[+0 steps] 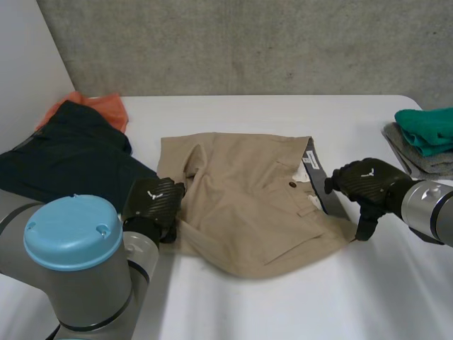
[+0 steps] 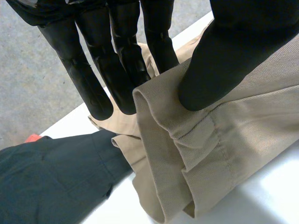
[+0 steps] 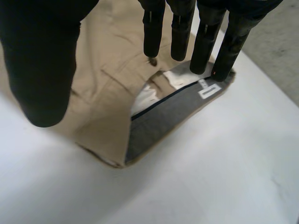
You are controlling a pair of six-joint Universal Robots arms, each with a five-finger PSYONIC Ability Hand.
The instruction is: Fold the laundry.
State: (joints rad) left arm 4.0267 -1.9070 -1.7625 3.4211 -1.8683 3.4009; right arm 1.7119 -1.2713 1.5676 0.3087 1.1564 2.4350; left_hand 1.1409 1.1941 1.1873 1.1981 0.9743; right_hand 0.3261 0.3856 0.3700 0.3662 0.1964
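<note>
Tan shorts (image 1: 248, 198) lie rumpled in the middle of the white table (image 1: 297, 297), with the waistband turned out at their right end to show its grey lining (image 1: 318, 180). My left hand (image 1: 154, 202) is at the shorts' left leg hem. In the left wrist view its thumb (image 2: 224, 60) presses on top of the hem (image 2: 187, 154) and its fingers (image 2: 117, 70) reach behind the fold, pinching it. My right hand (image 1: 364, 180) hovers by the waistband end. In the right wrist view its fingers (image 3: 205, 42) are straight above the grey lining (image 3: 163, 121), holding nothing.
A dark navy garment (image 1: 64, 159) lies at the left over an orange cloth (image 1: 99, 106), close to my left hand. A folded green piece (image 1: 428, 127) sits on a grey one (image 1: 417, 159) at the right edge. A grey wall stands behind the table.
</note>
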